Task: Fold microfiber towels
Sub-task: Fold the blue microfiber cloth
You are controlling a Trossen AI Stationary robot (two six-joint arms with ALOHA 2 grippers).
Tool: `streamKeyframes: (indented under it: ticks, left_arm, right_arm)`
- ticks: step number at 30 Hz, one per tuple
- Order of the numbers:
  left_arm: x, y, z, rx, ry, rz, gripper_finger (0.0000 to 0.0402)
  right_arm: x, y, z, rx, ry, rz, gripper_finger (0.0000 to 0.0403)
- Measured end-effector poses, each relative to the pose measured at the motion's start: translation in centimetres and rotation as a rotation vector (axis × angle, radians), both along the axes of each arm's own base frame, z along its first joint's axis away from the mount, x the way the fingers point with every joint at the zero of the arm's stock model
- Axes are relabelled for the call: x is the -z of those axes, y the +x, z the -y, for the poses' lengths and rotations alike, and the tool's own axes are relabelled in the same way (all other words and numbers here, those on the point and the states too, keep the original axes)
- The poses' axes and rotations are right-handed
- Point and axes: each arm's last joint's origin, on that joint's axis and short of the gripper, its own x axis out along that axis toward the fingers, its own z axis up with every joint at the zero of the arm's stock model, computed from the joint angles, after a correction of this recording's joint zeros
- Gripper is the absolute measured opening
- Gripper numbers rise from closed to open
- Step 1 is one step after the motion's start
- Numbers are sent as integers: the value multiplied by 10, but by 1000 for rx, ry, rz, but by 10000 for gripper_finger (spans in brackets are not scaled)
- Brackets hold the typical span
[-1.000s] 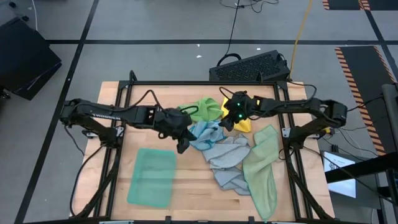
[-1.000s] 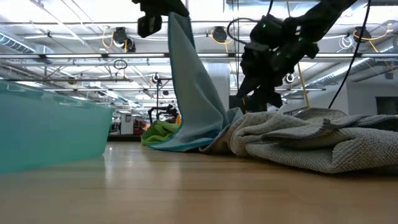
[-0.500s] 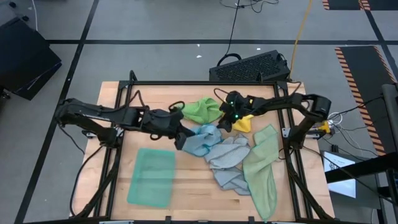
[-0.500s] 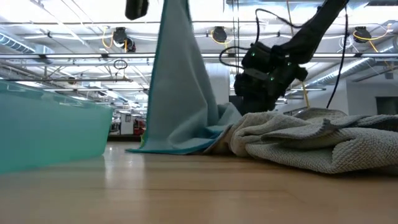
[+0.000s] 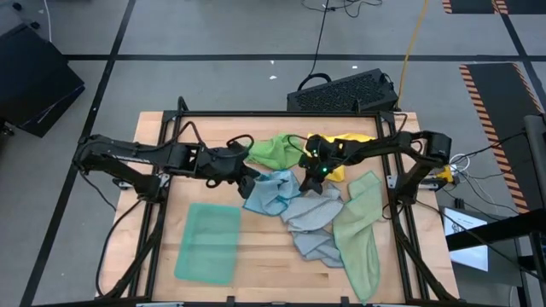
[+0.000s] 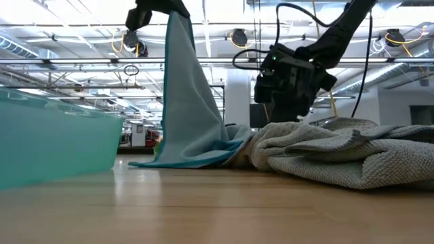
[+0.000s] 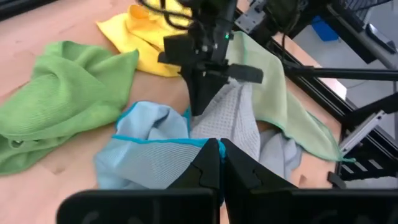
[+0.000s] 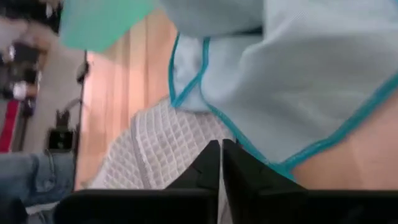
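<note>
A wooden table (image 5: 256, 256) carries a scatter of microfiber towels. One teal green plastic bin stands near the front left corner, and no towel looks finished. The towels sit in a loose heap toward the middle and right: a bright green towel (image 5: 275, 151) and a yellow towel (image 5: 338, 167) near the back edge, a grey towel (image 5: 314, 215) crumpled at the centre, and a pale sage green towel (image 5: 359, 228) draped toward the front right. The left gripper (image 5: 245, 177) is clamped shut on a corner of the light blue towel (image 5: 271, 192), lifting it so that, in the low view, it hangs like a curtain with its lower edge resting on the wood. The right gripper (image 5: 309, 177) is down at the heap just beside it, fingers pressed together, probably pinching the light blue towel's other edge where it meets the grey one, though the grip itself is hard to make out. Five towels remain unfolded.
</note>
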Motion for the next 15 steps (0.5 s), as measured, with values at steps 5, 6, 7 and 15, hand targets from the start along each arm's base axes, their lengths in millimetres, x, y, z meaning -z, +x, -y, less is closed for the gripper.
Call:
streamKeyframes:
  ticks: [5, 6, 7, 15]
  left_arm:
    - [-6, 4, -8, -28, 18, 69, 3]
    - [-8, 6, -9, -35, 32, 100, 3]
    - [-12, 8, -11, -45, 49, 137, 3]
    - [-24, 14, -29, -92, 105, 270, 3]
  right_arm:
    - [-17, -4, 1, 122, -37, -21, 63]
    - [-19, -4, 0, 138, -53, -24, 73]
    - [-20, -3, -2, 148, -70, -20, 85]
    - [10, 6, -22, 49, -166, -104, 144]
